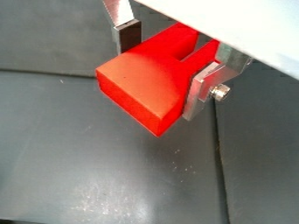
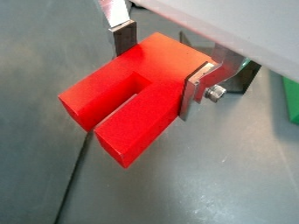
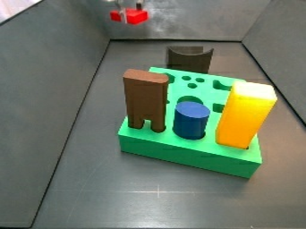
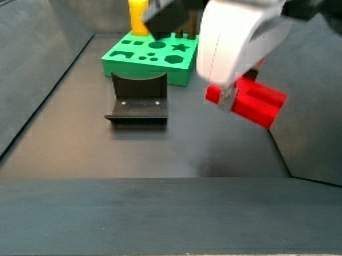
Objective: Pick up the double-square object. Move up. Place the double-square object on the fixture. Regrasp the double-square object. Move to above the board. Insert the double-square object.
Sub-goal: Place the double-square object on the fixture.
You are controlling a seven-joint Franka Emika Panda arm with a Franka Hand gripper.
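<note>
Double-square object (image 2: 122, 105) sits clamped between the claw's (image 2: 158, 63) fingers, raised.

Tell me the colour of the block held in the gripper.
Bright red stepped block, clearest in a wrist view, between the gripper fingers.

gripper (image 2: 155, 63) clamps the double-square object (image 2: 122, 101) between its silver fingers (image 2: 198, 86), the red block above the grey floor (image 2: 211, 184); dark fixture (image 2: 242, 77) just behind, green board (image 2: 291, 98) at the edge.

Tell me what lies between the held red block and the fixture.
Only bare dark floor, in a side view: the gripper holds the double-square object aloft, apart from the fixture.
</note>
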